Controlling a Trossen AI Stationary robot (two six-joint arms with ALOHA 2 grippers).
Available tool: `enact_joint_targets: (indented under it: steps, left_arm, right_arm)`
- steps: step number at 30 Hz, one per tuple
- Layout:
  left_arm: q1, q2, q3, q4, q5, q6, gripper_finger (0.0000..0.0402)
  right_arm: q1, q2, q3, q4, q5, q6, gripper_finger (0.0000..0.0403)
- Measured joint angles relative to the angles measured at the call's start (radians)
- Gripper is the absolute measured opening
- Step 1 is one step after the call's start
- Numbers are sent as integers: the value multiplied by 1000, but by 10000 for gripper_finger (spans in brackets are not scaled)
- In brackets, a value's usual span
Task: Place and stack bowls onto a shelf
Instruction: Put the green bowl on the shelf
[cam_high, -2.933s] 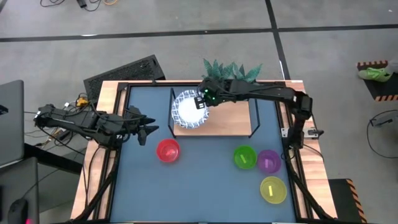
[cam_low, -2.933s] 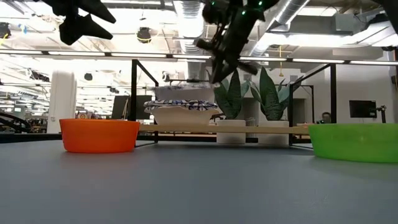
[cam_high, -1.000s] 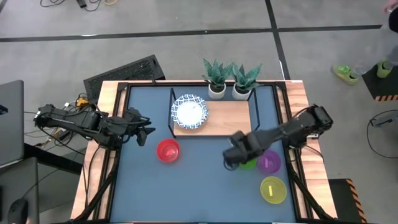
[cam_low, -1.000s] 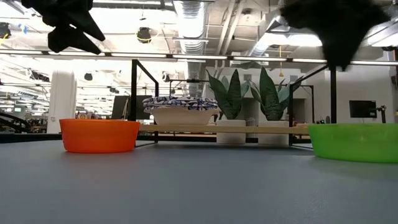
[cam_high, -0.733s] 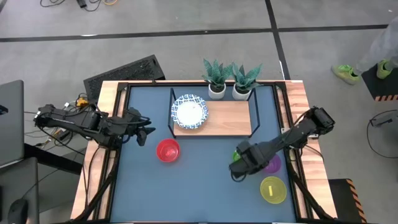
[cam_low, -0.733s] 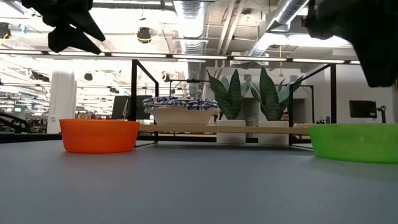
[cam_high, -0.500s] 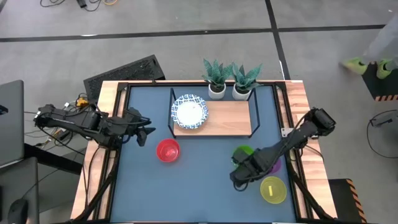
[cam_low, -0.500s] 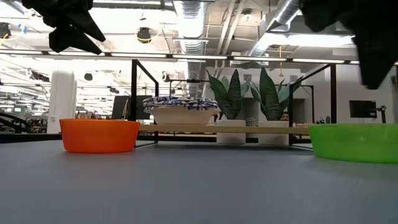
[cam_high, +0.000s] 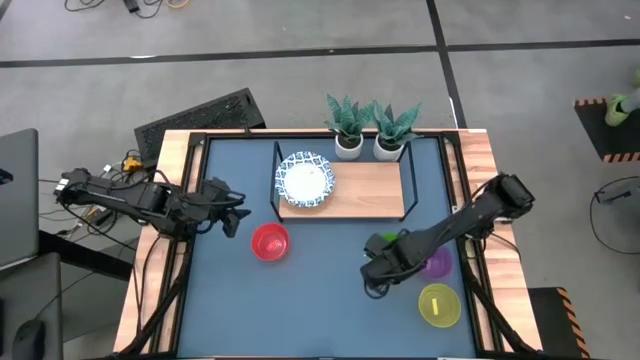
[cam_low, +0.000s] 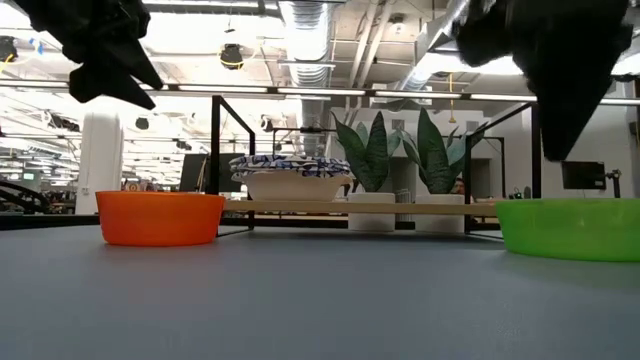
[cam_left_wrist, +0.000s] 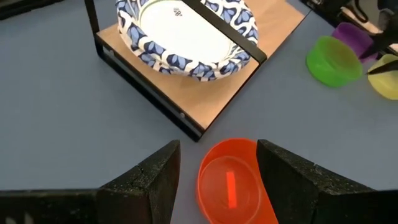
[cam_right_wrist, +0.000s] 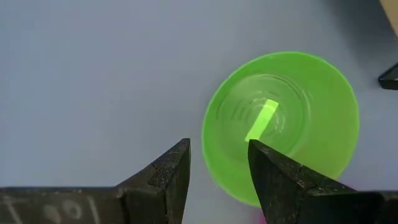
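Observation:
A stack of white bowls with blue rims (cam_high: 305, 181) sits on the left part of the wooden shelf (cam_high: 370, 190). The red bowl (cam_high: 269, 242) stands on the blue table in front of the shelf. My left gripper (cam_left_wrist: 217, 177) hangs open high above it, left of the shelf. The green bowl (cam_right_wrist: 286, 124) stands on the table at the right, largely under my right arm in the high view. My right gripper (cam_right_wrist: 217, 168) is open above the green bowl's edge and points down. The purple bowl (cam_high: 435, 263) and the yellow bowl (cam_high: 438, 305) stand beside it.
Two potted plants (cam_high: 368, 128) stand behind the shelf at the table's far edge. The shelf's black wire frame (cam_left_wrist: 230, 40) crosses over the stacked bowls. The shelf's right half shows bare wood. Open blue tabletop (cam_high: 310, 310) lies along the near side.
My right gripper has swung from the green bowl toward the table's near edge, then a little back to the left, and has come down closer to the bowl, opening. My left gripper has dipped slightly. Only the top white bowl has moved, down onto the stack.

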Motion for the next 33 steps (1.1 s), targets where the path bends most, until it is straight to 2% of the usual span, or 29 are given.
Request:
enact_joint_targets:
  steps: [9,12,15,19,20,29,33]
  left_arm:
    - [0,-2,0,17,3,-5,197]
    - [0,-2,0,17,3,-3,197]
    - [0,-2,0,17,3,-1,197]
    - [0,-2,0,17,-6,-1,197]
    - [0,-2,0,17,-9,-1,197]
    - [0,-2,0,16,-30,-3,197]
    - [0,-2,1,16,-32,-5,197]
  right_arm:
    - [-14,147,0,26,-61,-55,186]
    - [-27,180,0,34,-78,-44,174]
    - [-34,189,0,39,-88,-19,135]
    - [-38,168,0,56,-104,-3,37]
    - [-39,160,0,56,-113,-3,23]
    - [-46,68,29,48,-94,-18,22]
    - [-53,15,96,57,-87,-124,22]
